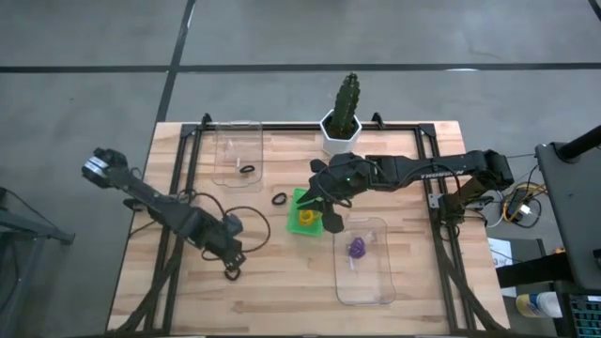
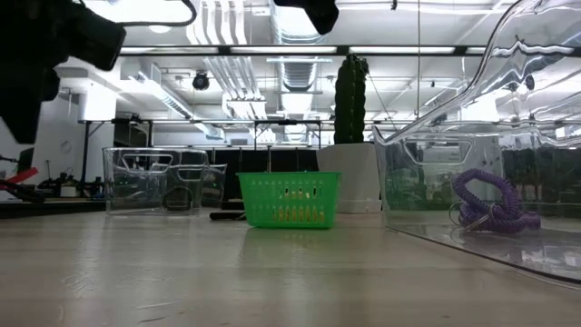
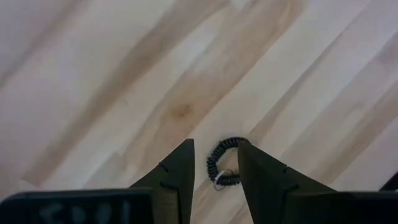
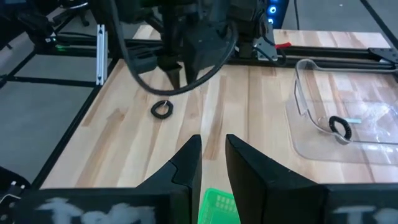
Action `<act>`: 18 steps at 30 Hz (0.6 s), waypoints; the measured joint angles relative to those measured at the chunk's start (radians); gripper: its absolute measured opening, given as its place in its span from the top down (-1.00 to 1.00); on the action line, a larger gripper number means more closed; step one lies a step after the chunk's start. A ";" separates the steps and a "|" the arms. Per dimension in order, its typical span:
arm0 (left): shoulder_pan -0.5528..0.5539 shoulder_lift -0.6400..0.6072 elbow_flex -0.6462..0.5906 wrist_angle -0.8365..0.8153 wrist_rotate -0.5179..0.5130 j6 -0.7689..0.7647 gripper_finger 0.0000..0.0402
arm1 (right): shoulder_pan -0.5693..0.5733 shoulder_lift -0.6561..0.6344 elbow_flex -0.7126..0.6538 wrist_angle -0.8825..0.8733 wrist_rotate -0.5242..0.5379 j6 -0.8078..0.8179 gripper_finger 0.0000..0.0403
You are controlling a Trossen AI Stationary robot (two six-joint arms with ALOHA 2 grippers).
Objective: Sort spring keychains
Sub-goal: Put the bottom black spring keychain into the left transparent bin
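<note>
A black spring keychain (image 1: 232,273) lies flat on the wooden table near its front left. My left gripper (image 3: 216,163) hangs open just above it, pointing steeply down, and the coil (image 3: 222,164) shows between the fingertips; I see no touch. My right gripper (image 4: 213,155) hovers over the green bin (image 1: 305,218), its fingers a narrow gap apart with nothing between them. An orange-yellow keychain (image 1: 307,218) lies in the bin. Another black keychain (image 1: 279,198) lies on the table left of the bin. A purple one (image 1: 358,249) lies in the near right clear container, and a black one (image 1: 247,170) in the far left one.
A white pot with a cactus (image 1: 344,117) stands at the table's far edge. The far left clear container (image 1: 237,150) and the near right one (image 1: 366,263) sit on either side of the bin. Bare wood lies along the near edge between them.
</note>
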 joint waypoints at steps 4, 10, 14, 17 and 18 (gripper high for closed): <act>-0.010 0.063 0.003 0.046 0.038 -0.020 0.43 | 0.000 0.000 0.000 -0.013 0.000 0.000 0.66; -0.014 0.135 0.002 0.075 0.127 -0.030 0.43 | 0.000 0.000 0.000 -0.015 0.000 -0.001 0.62; -0.019 0.169 0.002 0.079 0.155 -0.034 0.43 | 0.000 -0.001 0.000 -0.015 0.000 -0.014 0.63; -0.024 0.186 0.002 0.080 0.157 -0.036 0.43 | 0.000 -0.001 0.000 -0.017 0.000 -0.015 0.66; -0.025 0.192 0.002 0.082 0.159 -0.035 0.43 | 0.000 -0.001 0.000 -0.018 0.000 -0.015 0.66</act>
